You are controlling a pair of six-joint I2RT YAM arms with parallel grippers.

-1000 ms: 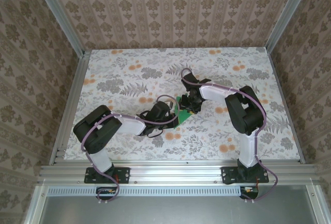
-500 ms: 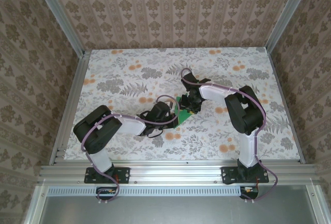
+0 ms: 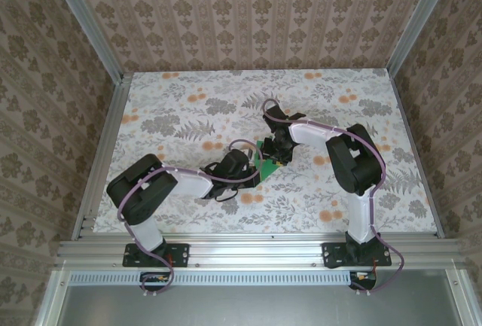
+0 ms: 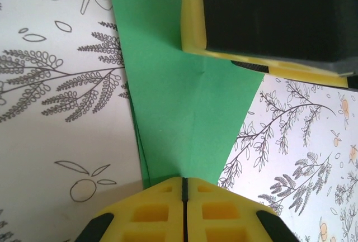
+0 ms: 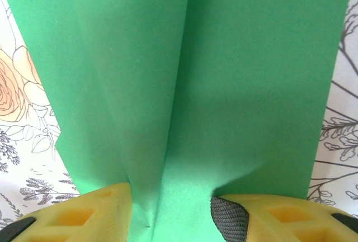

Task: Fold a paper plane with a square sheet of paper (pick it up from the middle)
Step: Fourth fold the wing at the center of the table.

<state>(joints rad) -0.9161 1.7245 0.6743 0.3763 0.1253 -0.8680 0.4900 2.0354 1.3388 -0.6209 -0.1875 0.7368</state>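
Lying near the middle of the floral table (image 3: 339,108), the green paper (image 3: 265,163) (image 4: 184,113) (image 5: 235,85) is showing a wedge shape with a centre crease. The left gripper (image 3: 256,172) (image 4: 183,181) is holding its jaws together at the narrow tip; whether they are pinching it is unclear. The right gripper (image 3: 277,156) (image 5: 170,208) is holding its jaws apart, straddling the crease at the wide end.

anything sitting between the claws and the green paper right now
Nothing visible. The left claw is pinched shut on the narrow end of the green paper, and the right claw has its fingers spread over the other end.
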